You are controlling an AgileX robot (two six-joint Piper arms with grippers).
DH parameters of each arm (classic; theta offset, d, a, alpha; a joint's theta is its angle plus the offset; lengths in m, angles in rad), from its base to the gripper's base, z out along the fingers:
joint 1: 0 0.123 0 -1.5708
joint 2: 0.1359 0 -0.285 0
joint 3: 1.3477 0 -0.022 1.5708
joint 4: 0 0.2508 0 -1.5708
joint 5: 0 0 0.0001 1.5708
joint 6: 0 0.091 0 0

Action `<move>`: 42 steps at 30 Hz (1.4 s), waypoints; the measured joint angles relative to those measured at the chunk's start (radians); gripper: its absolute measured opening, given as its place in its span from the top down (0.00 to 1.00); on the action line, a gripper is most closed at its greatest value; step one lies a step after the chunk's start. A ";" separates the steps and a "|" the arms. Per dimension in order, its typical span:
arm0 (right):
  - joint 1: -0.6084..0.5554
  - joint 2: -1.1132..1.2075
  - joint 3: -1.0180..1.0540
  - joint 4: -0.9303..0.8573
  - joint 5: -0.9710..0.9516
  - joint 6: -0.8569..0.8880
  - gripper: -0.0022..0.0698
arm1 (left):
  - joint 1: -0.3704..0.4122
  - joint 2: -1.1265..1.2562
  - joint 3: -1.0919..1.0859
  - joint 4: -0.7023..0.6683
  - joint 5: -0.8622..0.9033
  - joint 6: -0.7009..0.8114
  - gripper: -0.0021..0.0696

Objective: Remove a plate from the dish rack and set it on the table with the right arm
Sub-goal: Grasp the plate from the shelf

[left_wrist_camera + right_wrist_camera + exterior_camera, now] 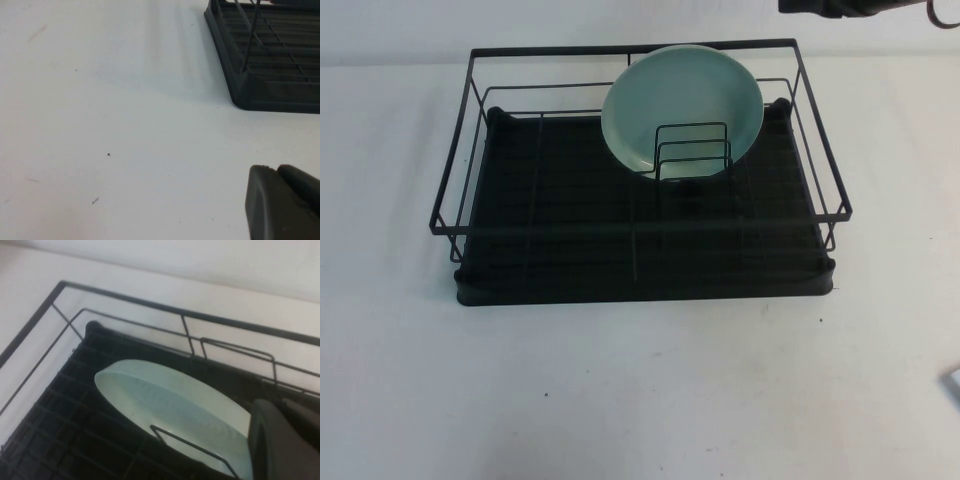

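High view: rack on white table

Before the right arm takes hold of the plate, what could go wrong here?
1. The round pale mint-green plate leans in the small wire plate holder; lifted at an angle, it may catch on those wires.
2. The black wire-frame dish rack has a high rear rail right behind the plate, so the right pincer, hovering above it, could strike it.
3. The left pincer sits low over the white table near the rack's corner.
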 joint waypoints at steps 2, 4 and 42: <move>0.000 0.046 -0.060 -0.003 0.042 0.000 1.00 | 0.000 0.000 0.000 0.000 0.000 0.000 0.98; 0.000 0.088 -0.109 -0.002 0.078 0.000 1.00 | 0.000 0.000 0.000 0.000 0.000 0.000 0.98; 0.057 0.179 -0.163 0.057 0.155 -0.443 0.43 | 0.000 0.000 0.000 0.000 0.000 0.000 0.98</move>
